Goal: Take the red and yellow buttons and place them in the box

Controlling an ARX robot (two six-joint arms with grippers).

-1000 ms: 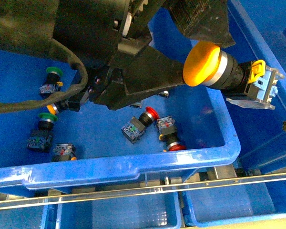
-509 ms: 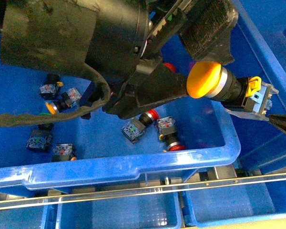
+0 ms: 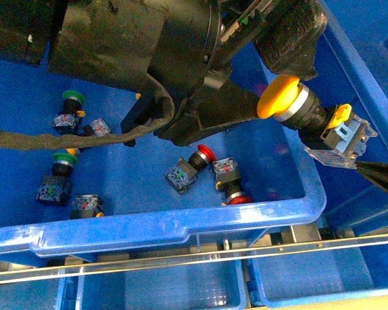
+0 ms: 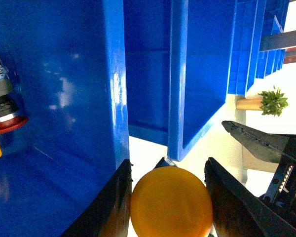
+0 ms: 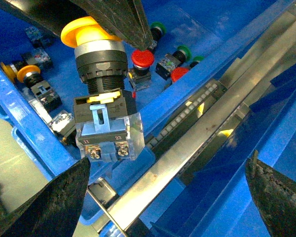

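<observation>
My left gripper (image 3: 271,81) is shut on the cap of a yellow button (image 3: 283,95). It hangs over the right end of the blue bin (image 3: 181,223) that holds the loose buttons, and its clear contact block (image 3: 339,135) points toward the box (image 3: 368,64) on the right. In the left wrist view the yellow button's cap (image 4: 171,202) fills the gap between the fingers (image 4: 117,202). My right gripper (image 5: 167,202) is open just below the yellow button (image 5: 101,98), and its tip (image 3: 383,174) shows at the right edge. Two red buttons (image 3: 204,154) (image 3: 238,196) lie in the bin.
Green-capped buttons (image 3: 72,97) (image 3: 63,157) and other loose buttons lie at the bin's left. A metal rail (image 3: 200,255) runs along the front above smaller blue trays (image 3: 155,284). More blue bins (image 4: 251,44) stand stacked beyond.
The left gripper has carried the yellow button a little right and down, tilting its block lower. The right gripper's tip has come in from the right edge.
</observation>
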